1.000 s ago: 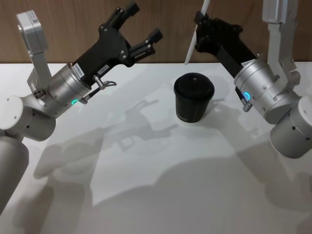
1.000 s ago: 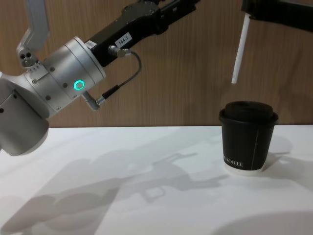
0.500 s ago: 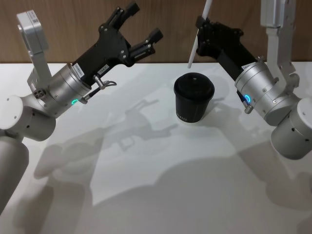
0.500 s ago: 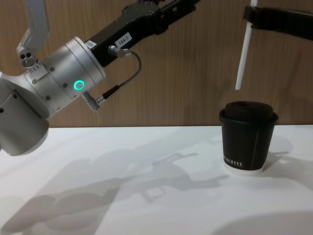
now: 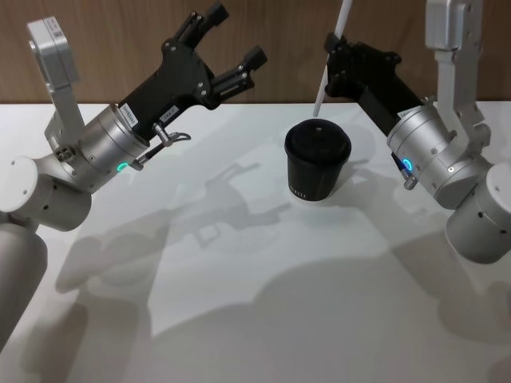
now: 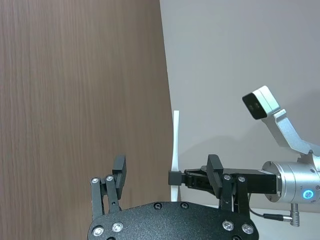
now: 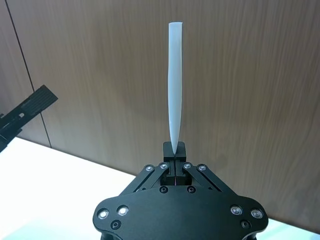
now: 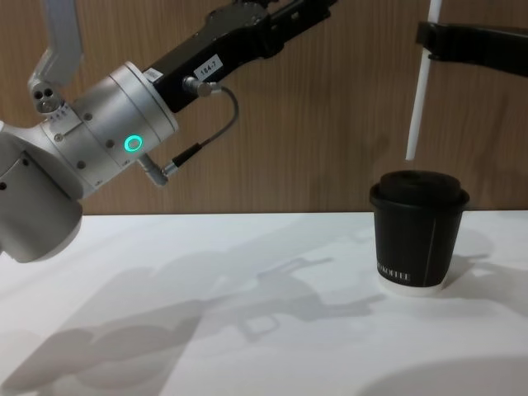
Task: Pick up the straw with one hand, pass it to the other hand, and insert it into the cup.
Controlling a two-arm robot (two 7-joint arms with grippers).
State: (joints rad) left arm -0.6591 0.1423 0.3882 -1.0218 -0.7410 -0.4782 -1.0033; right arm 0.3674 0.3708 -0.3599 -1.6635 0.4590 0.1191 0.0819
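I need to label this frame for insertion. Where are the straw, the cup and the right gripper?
straw (image 8: pixel 418 103), chest view, mid shaft below the grip.
cup (image 8: pixel 417 243), chest view, side wall by the seam.
right gripper (image 7: pixel 174 159), right wrist view, fingertips pinching the straw.

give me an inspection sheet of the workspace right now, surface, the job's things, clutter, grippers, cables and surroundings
Surface: white table, bare apart from the cup and the arms' shadows.
Job's things: black lidded cup stands upright on the table. White straw hangs nearly upright, its lower end just above the lid, not yet in.
Clutter: nothing seen.
Grippers: right gripper is shut on the straw, raised behind and above the cup. Left gripper is open and empty, raised in the air left of the cup.
Cables: a thin dark cable loops along the left arm, off the table.
Surroundings: brown wood-panel wall behind the table.
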